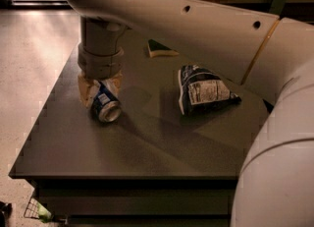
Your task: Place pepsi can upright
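The pepsi can (pixel 107 108), dark blue with a silver end, lies on its side near the left edge of the dark table (pixel 147 147), its open end facing the front. My gripper (pixel 102 89) has come straight down over the can's far half. Its tan fingers (pixel 87 89) straddle the can, not yet shut on it. The can still rests on the table top. The wrist hides the can's far end.
A crumpled dark blue and white snack bag (pixel 203 93) lies right of centre. A green and yellow sponge (pixel 161 49) lies at the back. My arm spans the upper right of the view. The table's left edge is close to the can.
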